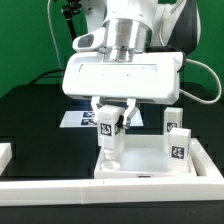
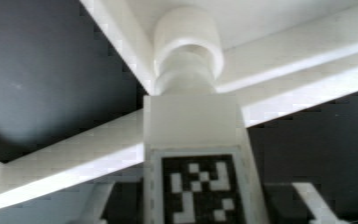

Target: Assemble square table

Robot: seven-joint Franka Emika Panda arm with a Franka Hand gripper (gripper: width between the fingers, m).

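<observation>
1. Black table [image 1: 30, 115]: the work surface. A low white border wall [image 1: 60, 188] runs along its near edge.
2. Tabletop [image 1: 150, 165]: a white tray-like square with a raised rim, lying near the middle of the scene, toward the exterior view's right, just behind the border wall. The wrist view shows its rim and inner ribs [image 2: 282, 60] against the dark table.
3. Robot arm: its wide white wrist block [image 1: 120, 75] hangs directly over the tabletop's left part.
4. Marker board [image 1: 78, 119]: a flat tagged sheet lying farther back, partly hidden behind the claw.
5. Claw [image 1: 110, 122]: pinching a leg, one finger on each side of its tagged upper end.
6. Held leg [image 1: 110, 140]: upright, its lower end at a corner socket on the tabletop's left side. In the wrist view the leg [image 2: 190, 120] runs down to a round end [image 2: 190, 45] at the tray; whether it is fully seated cannot be told.
7. Two more legs [image 1: 177, 138]: standing tagged on the tabletop's right side, well apart from the claw.
8. Risk, as a judgement: if the leg sits slightly tilted or off-centre, turning or pressing could jam it, or drag the unclamped tabletop sideways; letting go early could let it topple.
</observation>
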